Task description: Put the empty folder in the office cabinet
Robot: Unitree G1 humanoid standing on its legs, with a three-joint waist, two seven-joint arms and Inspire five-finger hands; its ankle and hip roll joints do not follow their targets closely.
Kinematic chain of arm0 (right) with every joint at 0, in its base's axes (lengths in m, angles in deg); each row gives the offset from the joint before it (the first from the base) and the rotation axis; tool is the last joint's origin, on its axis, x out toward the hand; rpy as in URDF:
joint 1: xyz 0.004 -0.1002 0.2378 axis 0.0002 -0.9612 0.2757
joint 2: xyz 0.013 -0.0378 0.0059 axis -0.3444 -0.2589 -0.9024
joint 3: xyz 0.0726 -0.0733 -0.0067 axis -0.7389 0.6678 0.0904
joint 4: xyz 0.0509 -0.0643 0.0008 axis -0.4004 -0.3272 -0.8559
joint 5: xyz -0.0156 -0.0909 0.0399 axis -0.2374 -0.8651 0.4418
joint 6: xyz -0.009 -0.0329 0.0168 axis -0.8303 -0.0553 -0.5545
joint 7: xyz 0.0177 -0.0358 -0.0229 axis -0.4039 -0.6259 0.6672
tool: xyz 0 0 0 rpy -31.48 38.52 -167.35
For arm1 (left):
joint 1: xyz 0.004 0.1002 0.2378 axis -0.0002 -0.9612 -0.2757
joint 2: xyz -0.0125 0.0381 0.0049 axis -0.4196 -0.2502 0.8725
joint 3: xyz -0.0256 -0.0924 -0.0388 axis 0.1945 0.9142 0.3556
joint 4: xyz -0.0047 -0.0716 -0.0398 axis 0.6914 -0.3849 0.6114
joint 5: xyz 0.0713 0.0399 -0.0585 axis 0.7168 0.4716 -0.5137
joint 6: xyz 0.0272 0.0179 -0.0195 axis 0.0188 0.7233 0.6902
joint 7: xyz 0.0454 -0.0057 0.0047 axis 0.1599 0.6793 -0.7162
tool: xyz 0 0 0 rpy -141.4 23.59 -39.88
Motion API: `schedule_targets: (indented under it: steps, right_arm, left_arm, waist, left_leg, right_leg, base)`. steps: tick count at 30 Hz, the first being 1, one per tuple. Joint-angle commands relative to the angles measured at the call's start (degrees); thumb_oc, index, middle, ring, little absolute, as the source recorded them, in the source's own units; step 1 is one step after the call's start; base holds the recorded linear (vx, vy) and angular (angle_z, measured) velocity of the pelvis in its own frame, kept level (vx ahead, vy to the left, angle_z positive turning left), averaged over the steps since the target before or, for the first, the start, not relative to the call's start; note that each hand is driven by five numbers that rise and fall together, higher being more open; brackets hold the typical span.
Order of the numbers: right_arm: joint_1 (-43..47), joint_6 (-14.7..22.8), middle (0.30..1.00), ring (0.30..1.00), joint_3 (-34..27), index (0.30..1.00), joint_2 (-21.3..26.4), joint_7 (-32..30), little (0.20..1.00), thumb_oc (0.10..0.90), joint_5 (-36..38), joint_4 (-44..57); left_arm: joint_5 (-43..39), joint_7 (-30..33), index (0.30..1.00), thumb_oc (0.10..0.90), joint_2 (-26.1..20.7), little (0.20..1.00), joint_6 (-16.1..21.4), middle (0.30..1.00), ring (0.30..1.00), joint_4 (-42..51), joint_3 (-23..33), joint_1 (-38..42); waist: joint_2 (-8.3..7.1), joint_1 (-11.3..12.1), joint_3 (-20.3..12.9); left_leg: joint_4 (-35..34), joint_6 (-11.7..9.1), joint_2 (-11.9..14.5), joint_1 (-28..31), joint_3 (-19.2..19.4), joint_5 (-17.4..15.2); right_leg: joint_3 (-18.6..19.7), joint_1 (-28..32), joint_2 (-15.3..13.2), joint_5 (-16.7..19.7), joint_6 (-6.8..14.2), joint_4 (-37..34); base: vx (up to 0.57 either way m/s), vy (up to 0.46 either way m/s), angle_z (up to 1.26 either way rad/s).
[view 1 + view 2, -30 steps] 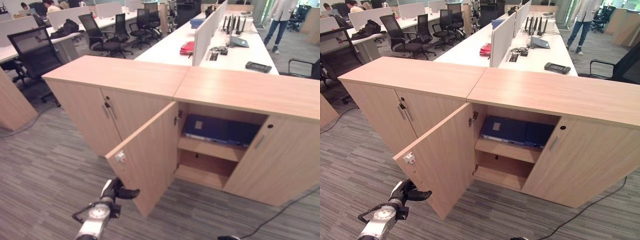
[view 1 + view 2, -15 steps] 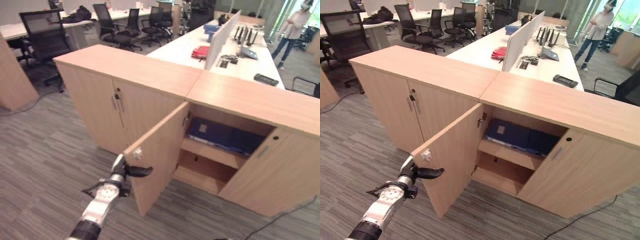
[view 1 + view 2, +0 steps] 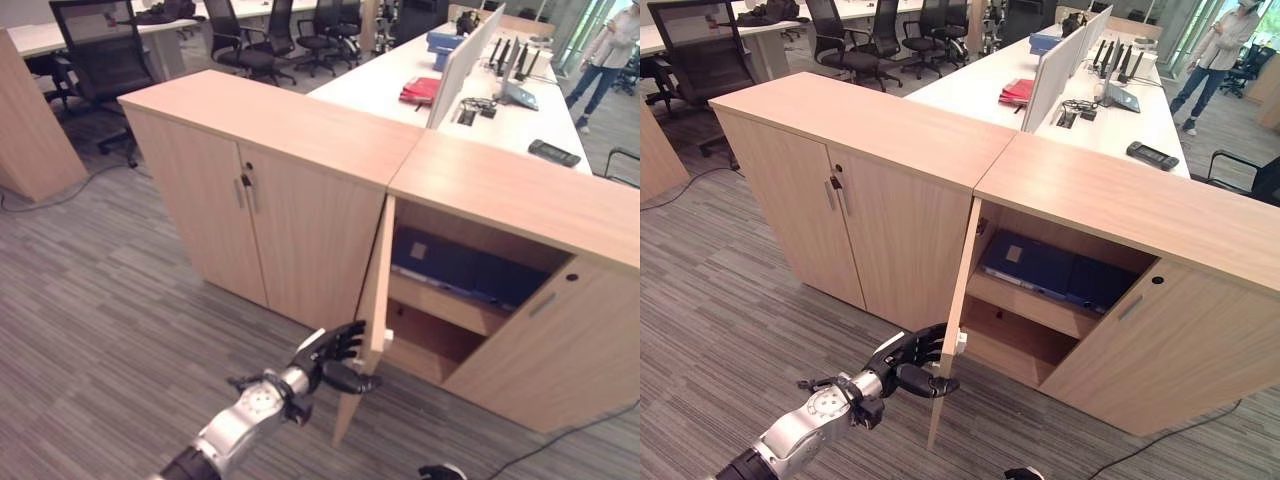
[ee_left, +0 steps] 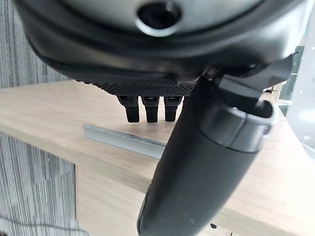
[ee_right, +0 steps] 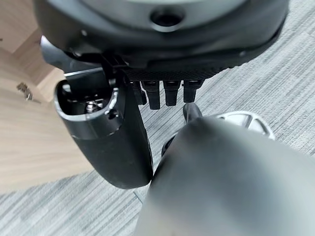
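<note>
Left eye view, read from the left: a black mesh office chair (image 3: 100,55) stands at the far left by a desk, and a run of grey striped carpet (image 3: 110,300) lies in front of the furniture. Next comes a closed two-door wooden cabinet (image 3: 270,190) with small metal handles at the meeting of its doors. Below it the robot's left hand (image 3: 330,358) reaches in from the lower left; its fingers are straight and spread against the outer face of the cabinet door (image 3: 372,310), near the door's upper free corner, with the thumb stretched toward the door's edge. Nothing is grasped; the hand is released and pressing flat. In the left wrist view the left hand's fingers likewise lie straight over light wood and a silver bar handle (image 4: 123,140).

The door stands wide, swung out so it is seen almost edge-on. To its right the office cabinet (image 3: 520,195) is open on that side, its other door closed. On its upper shelf lies the folder (image 3: 445,262): dark blue, flat on its side, with a small pale label near its left end. It spans most of the visible shelf; the lower shelf (image 3: 425,355) sits beneath it.

Behind, a white desk (image 3: 390,85) carries a red item (image 3: 418,90). The right wrist view shows the right hand (image 5: 162,93) over carpet, fingers straight and holding nothing.
</note>
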Motion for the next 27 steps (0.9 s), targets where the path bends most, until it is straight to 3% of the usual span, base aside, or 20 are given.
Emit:
schedule_targets:
  steps: [1,9,15,21,27]
  right_arm:
    - [-2.80,-2.71,0.900,0.900,5.52,0.900,1.23,1.33,0.900,0.800,-3.31,-5.93]
    - [-2.30,-2.46,0.900,0.900,5.08,0.900,-0.88,0.92,0.900,0.800,-1.89,-6.67]
    - [-1.19,-2.52,0.900,0.900,3.35,0.900,-0.07,1.33,0.900,0.800,0.34,-6.77]
    - [-1.40,-2.71,0.900,0.900,3.56,0.900,-0.06,0.98,0.900,0.800,0.61,-6.48]
    - [-2.33,-3.26,0.900,0.900,5.04,0.900,-0.26,0.67,0.900,0.800,0.16,-6.24]
  left_arm:
    - [-15.58,-13.99,0.900,0.800,14.72,0.900,4.35,0.900,0.900,12.31,-7.15,18.13]
    - [-12.29,-13.44,0.900,0.800,12.68,0.900,5.50,0.900,0.900,10.82,-5.21,14.03]
    - [-8.39,-11.93,0.900,0.800,12.26,0.900,6.67,0.900,0.900,2.23,0.10,8.65]
    - [-7.64,-11.79,0.900,0.800,13.89,0.900,6.44,0.900,0.900,2.26,-1.02,12.82]
    - [-12.40,-9.80,0.900,0.800,18.10,0.900,4.88,0.900,0.900,5.00,-6.27,18.95]
  waist:
    - [3.21,-5.81,-0.33]
    - [3.00,-4.92,-0.48]
    - [2.82,-4.05,-0.40]
    - [3.04,-4.93,-0.83]
    - [3.71,-6.60,-0.69]
  left_leg:
    - [3.93,5.07,-0.98,-0.01,0.90,-5.89]
    - [3.56,4.88,-0.69,0.59,0.94,-5.58]
    - [3.52,4.61,-0.25,0.61,0.78,-5.14]
    - [3.21,4.41,0.00,0.82,0.98,-4.83]
    - [3.20,4.56,-0.12,1.04,1.52,-5.02]
  right_leg:
    - [-1.88,2.33,5.95,-3.23,5.01,-1.19]
    - [-1.93,2.54,6.33,-3.32,4.82,-1.19]
    - [-2.12,2.82,6.70,-3.67,4.47,-1.26]
    - [-1.94,2.72,7.07,-3.79,4.35,-1.29]
    - [-1.32,2.15,7.18,-3.68,4.30,-1.55]
  base:
    - [-0.01,-0.018,-0.03]
    - [0.00,-0.003,0.00]
    - [-0.01,-0.019,-0.05]
    - [0.00,-0.006,-0.01]
    - [0.00,0.000,0.00]
